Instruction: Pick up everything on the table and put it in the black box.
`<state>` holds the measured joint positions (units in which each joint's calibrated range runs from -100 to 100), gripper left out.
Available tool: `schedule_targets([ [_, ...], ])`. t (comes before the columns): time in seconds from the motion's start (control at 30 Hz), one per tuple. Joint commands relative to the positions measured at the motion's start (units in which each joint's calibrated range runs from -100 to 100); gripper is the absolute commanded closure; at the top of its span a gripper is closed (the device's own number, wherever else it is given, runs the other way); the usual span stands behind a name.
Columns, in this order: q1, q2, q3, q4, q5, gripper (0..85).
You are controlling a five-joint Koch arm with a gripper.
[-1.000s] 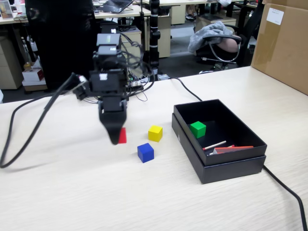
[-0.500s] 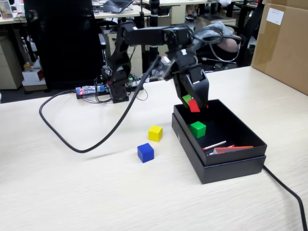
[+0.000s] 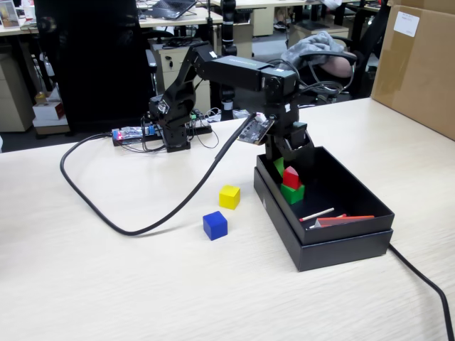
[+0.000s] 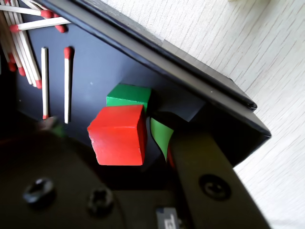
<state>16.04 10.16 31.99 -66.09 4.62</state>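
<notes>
The fixed view stands off the front of the table, raised and looking obliquely down and across it toward the office desks behind, far enough to take in the whole arm and the black box. The wrist view rides on the gripper, very close, pointing down into the black box along one wall. Both views share the box interior, with the red cube, green cube and red-tipped sticks.

Arm outstretched, hand down (jaws parted)
</notes>
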Motion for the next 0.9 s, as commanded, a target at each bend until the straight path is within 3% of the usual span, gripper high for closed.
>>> schedule_targets([
  [0.0, -0.15, -5.86, 2.64, -0.39, 0.54, 40.8],
  [0.3, -3.61, -30.87, -0.81, -0.39, 0.49, 40.4],
  [0.43, -7.13, -36.38, -4.07, -0.39, -1.22, 40.2],
  [0.87, -15.53, -21.23, -12.14, 0.04, -4.98, 36.2],
])
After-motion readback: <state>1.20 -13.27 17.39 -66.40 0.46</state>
